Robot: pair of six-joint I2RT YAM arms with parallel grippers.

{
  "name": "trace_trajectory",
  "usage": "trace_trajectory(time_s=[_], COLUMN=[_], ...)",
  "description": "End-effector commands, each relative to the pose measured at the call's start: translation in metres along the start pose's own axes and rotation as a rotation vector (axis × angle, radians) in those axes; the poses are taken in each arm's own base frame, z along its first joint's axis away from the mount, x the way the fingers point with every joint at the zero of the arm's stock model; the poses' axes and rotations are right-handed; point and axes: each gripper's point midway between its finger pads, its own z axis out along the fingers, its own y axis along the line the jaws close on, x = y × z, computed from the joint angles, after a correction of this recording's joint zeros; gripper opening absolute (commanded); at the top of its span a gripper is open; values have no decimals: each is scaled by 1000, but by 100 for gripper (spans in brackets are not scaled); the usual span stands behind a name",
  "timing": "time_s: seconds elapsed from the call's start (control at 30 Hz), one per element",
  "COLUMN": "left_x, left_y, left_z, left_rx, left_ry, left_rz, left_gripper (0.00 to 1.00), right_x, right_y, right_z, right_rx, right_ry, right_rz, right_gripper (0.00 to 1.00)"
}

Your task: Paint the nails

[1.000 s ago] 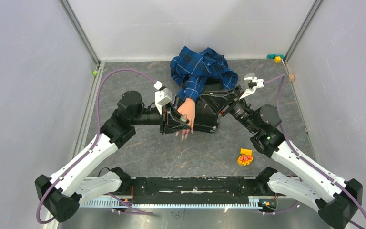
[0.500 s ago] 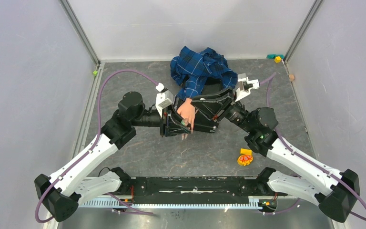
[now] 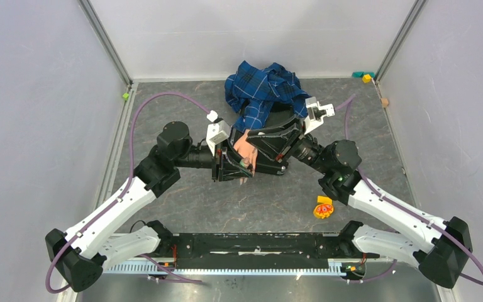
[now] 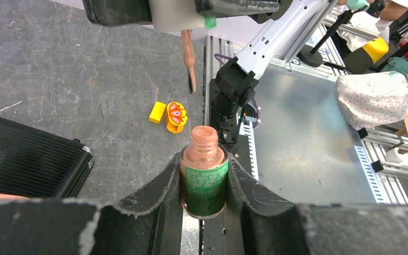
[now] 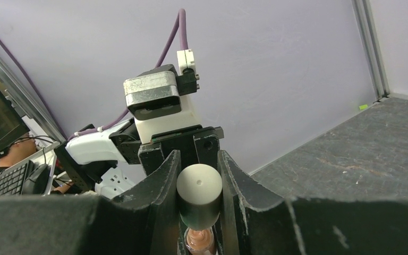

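My left gripper (image 4: 204,166) is shut on an open nail polish bottle (image 4: 204,183) with a green label and peach polish, held upright. My right gripper (image 5: 198,171) is shut on the bottle's domed grey cap (image 5: 199,192). The cap's brush (image 4: 189,57) hangs above and beyond the bottle neck, apart from it. In the top view both grippers meet over the pale mannequin hand (image 3: 246,148), the left gripper (image 3: 234,166) from the left and the right gripper (image 3: 265,146) from the right. The blue plaid sleeve (image 3: 265,89) lies behind. The nails are almost hidden; one pink tip (image 3: 243,181) shows.
A black ribbed block (image 4: 26,159) lies under the hand (image 3: 273,165). A yellow block (image 4: 158,112) and an orange toy (image 4: 176,116) (image 3: 322,207) sit near the right arm. Small coloured blocks (image 3: 365,76) lie in the far right corner.
My right arm has swung left, carrying the cap and brush over the bottle in the left gripper. The left gripper has hardly moved.
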Motion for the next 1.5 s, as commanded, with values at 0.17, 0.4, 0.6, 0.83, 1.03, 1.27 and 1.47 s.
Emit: trace_trajectory(time_s=[0.17, 0.4, 0.6, 0.83, 1.03, 1.27, 1.47], left_x=[-19, -21, -21, -25, -26, -27, -28], left_y=[-8, -7, -6, -6, -6, -7, -7], left_z=[0, -1, -1, -2, -3, -3, -3], left_rx=[16, 10, 2, -8, -12, -13, -11], left_ry=[-49, -52, -56, -70, -74, -79, -80], left_rz=[36, 39, 42, 54, 55, 58, 58], left_gripper=[2, 2, 2, 2, 2, 2, 2], right_x=[-16, -10, -7, -1, 1, 5, 5], right_y=[27, 24, 25, 22, 21, 20, 19], right_z=[8, 9, 9, 9, 9, 8, 9], right_rx=[-100, -97, -105, -106, -102, -102, -103], right_ry=[-37, -21, -13, 7, 13, 19, 15], right_rz=[-3, 4, 7, 9, 9, 13, 16], right_gripper=[0, 0, 0, 0, 0, 0, 0])
